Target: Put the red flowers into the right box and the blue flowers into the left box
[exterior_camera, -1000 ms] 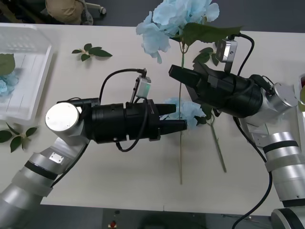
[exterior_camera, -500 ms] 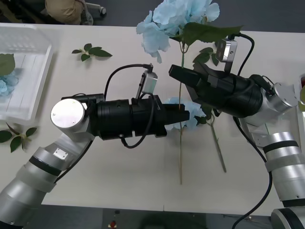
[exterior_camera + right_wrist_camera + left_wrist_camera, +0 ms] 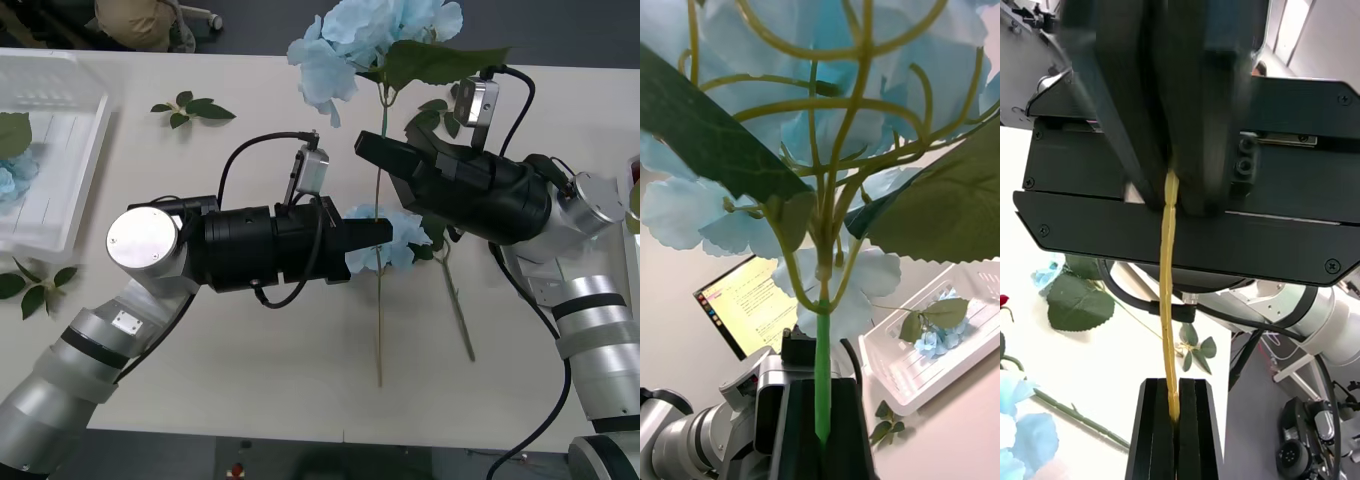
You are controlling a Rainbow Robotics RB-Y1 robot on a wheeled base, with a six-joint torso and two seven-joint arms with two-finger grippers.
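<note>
Both grippers clamp one blue hydrangea's stem (image 3: 378,290) above the table (image 3: 250,370): the right gripper (image 3: 372,156) just below its head (image 3: 365,40), the left gripper (image 3: 378,233) lower down.

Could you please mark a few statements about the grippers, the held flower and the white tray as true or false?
1. Both the left gripper and the right gripper are shut on the same blue flower stem. True.
2. The blue flower lies flat on the table. False: it is held between the two grippers.
3. The left box holds a blue flower head. True.
4. A red rose is clamped by the right gripper. False: it clamps the blue flower.
</note>
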